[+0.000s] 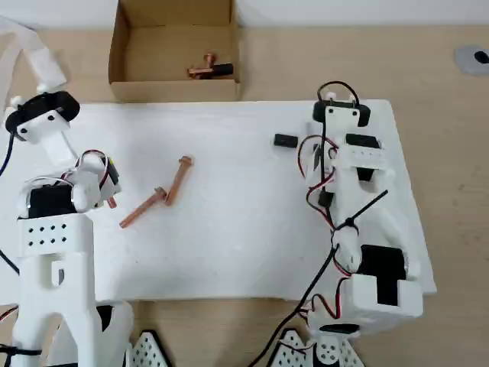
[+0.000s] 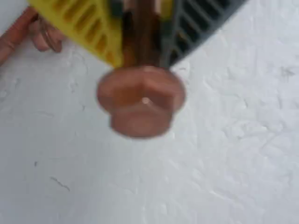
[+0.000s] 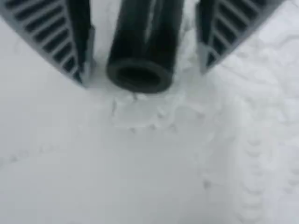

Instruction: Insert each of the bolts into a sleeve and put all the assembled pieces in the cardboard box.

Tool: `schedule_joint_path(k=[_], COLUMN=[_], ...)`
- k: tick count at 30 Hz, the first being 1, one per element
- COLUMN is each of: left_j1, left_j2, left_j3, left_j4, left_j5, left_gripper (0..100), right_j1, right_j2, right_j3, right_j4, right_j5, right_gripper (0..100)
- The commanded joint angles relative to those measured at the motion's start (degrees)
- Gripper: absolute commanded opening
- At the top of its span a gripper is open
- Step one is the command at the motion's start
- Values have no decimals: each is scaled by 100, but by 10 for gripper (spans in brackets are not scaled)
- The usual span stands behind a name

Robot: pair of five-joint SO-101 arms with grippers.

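Left wrist view is showing the held bolt (image 2: 140, 100) head-on. The left gripper (image 2: 140, 56) is clamping its shank between a yellow finger (image 2: 79, 23) and a grey finger (image 2: 205, 23). The flanged head is sticking out past the fingertips and hanging just above the white mat (image 2: 224, 154). It looks to me as though the bolt is being kept off the mat, ready to be brought to a sleeve. How much shank is lying free behind the fingers I cannot tell.

Over on the other arm, the right gripper (image 3: 145, 73) is standing wide, with one finger on either side of a black sleeve (image 3: 142, 60) lying on the mat. A gap is showing on both sides, so nothing is being gripped. The sleeve's open mouth is pointing out beyond the fingertips. I would guess the fingers are straddling it so that closing would catch the barrel and leave the bore exposed for the bolt.

Beyond the left fingers, a loose bolt (image 1: 179, 176) and a second loose bolt (image 1: 144, 208) are lying on the mat, their ends meeting or nearly so. A sleeve on the mat (image 1: 285, 141) is sitting beside the right arm. Whether it is the one between the right fingers I cannot tell.

At the far edge, just off the mat, the cardboard box (image 1: 172, 90) is sitting open. It is holding at least one assembled piece (image 1: 210, 69), copper and black, towards its near right corner.
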Motion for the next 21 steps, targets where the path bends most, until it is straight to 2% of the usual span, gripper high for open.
schedule_joint_path(k=[1,7,14,21], left_j1=[9,9,9,18], left_j2=[-207,-207,-207,-215], left_j3=[-97,-97,-105,-484], left_j4=[-70,-70,-70,158], left_j5=[9,9,0,9], left_gripper=[6,6,6,6], right_j1=[31,-180,-215,-207], right_j2=[13,40,4,-198], right_j3=[-22,-13,-31,-831], right_j4=[202,273,290,1002], right_j5=[-18,0,0,360], right_gripper=[114,14,10,10])
